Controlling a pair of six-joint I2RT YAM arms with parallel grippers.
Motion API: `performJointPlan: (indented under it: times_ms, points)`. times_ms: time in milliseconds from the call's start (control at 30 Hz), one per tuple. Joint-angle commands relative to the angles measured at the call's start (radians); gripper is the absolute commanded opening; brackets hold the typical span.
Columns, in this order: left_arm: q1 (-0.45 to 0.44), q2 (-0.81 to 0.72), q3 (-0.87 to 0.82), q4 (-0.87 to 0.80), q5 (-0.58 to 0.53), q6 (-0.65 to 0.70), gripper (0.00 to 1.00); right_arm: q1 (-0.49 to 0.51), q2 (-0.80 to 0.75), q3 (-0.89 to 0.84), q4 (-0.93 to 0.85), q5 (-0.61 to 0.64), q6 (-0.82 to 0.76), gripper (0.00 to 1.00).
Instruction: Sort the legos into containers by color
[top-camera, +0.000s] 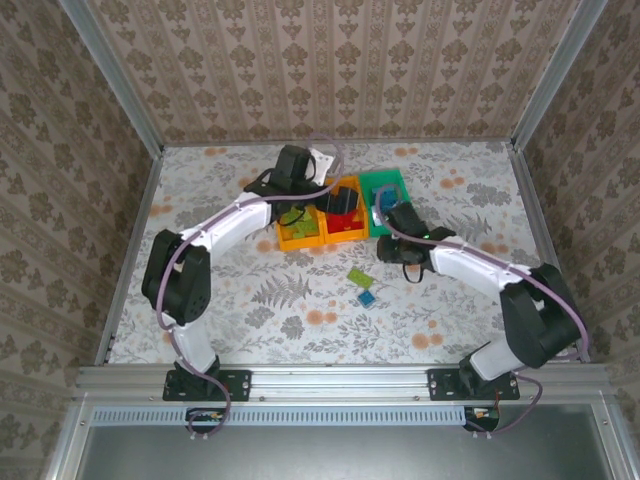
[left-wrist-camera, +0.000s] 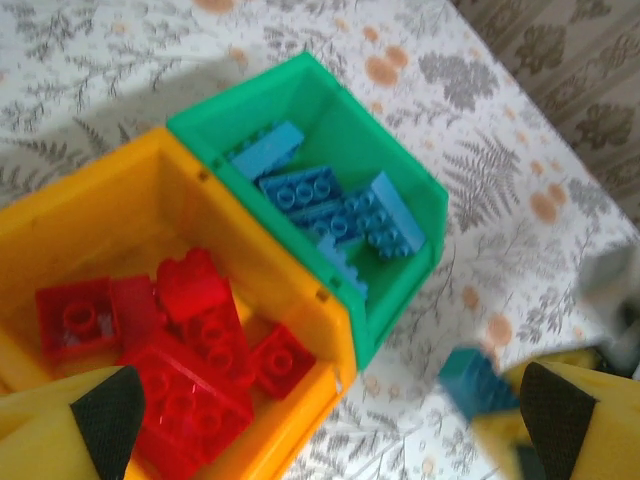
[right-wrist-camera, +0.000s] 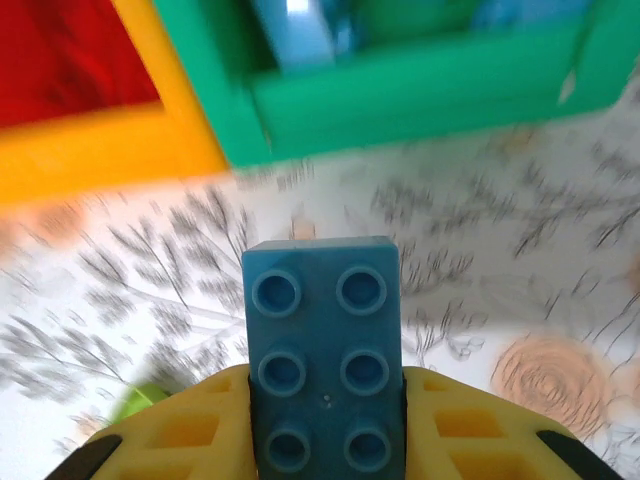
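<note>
The right fingers (right-wrist-camera: 180, 435) pinch a blue lego (right-wrist-camera: 322, 355) over the surface (right-wrist-camera: 520, 260), and the green bin (right-wrist-camera: 400, 95) is at 12 o'clock from it. The left fingers (left-wrist-camera: 100, 415) are spread wide over the orange bin (left-wrist-camera: 120, 220), which contains red legos (left-wrist-camera: 200, 330). More blue legos (left-wrist-camera: 300, 190) lie inside the green bin.

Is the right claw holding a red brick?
No, the right claw grips a blue brick, six studs showing.
</note>
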Motion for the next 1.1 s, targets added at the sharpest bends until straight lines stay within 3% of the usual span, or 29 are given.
performJointPlan:
  times_ms: [0,100,367,567,900,1067]
  points:
    - [-0.022,-0.061,-0.062,-0.039,-0.046,0.086,1.0,-0.097,-0.025,0.007,0.107,-0.119,0.058,0.25]
    - [-0.064,-0.072,-0.091,-0.089,-0.083,0.156,1.0,-0.16,0.038,0.097,0.109,-0.182,0.065,0.25]
    - [-0.189,-0.088,-0.152,-0.154,-0.125,0.286,1.0,-0.208,0.314,0.452,-0.038,-0.184,0.006,0.25]
    - [-0.253,-0.088,-0.195,-0.182,-0.116,0.325,0.99,-0.224,0.461,0.639,-0.131,-0.157,0.012,0.38]
    - [-0.369,-0.048,-0.195,-0.268,-0.113,0.35,0.93,-0.224,0.455,0.677,-0.144,-0.181,0.013,0.64]
    - [-0.419,-0.012,-0.178,-0.31,-0.147,0.348,0.91,-0.224,0.4,0.628,-0.113,-0.179,0.027,0.69]
